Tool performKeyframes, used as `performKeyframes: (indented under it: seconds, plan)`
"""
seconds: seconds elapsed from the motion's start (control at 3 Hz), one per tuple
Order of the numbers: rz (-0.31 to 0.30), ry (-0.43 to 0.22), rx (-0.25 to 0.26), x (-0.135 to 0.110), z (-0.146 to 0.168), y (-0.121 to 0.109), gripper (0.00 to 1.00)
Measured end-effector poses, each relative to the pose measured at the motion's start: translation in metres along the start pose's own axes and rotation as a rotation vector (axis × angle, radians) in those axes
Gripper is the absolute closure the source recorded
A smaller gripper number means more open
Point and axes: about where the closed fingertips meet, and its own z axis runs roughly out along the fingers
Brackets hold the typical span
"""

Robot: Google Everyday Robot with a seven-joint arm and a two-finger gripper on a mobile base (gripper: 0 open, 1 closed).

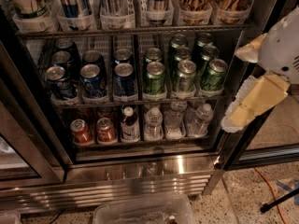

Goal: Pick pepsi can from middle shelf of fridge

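Note:
The fridge (pixel 140 181) stands open in front of me, with a ribbed steel base panel. Its middle shelf (pixel 135 100) is a wire rack with clear lane trays. Dark blue pepsi cans (pixel 93 80) fill the left three lanes, with front cans at the rack's edge (pixel 124 79). Green cans (pixel 154 77) fill the right lanes. My gripper (pixel 233 87), white with tan fingers (pixel 256 101), hangs at the right by the fridge's right door frame. It is level with the middle shelf, open and empty, and well to the right of the pepsi cans.
Tall cans (pixel 112 1) fill the rack above. Red cans (pixel 81 132) and clear bottles (pixel 153 123) stand on the rack below. A clear plastic bin (pixel 145 211) sits on the floor in front. An orange cable (pixel 271 195) and a black stand leg (pixel 280 200) lie at the lower right.

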Motion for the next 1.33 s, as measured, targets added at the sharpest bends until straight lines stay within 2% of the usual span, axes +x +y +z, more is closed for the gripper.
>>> performKeyframes:
  seconds: [0.33,1.0,1.33]
  plan:
    - [0.056,-0.125,-0.027,-0.022,0.012,0.015,0.00]
    - [0.207,-0.392,-0.090,-0.067,0.048,0.041,0.00]
    - [0.260,-0.507,-0.097,-0.090,0.069,0.055,0.00]
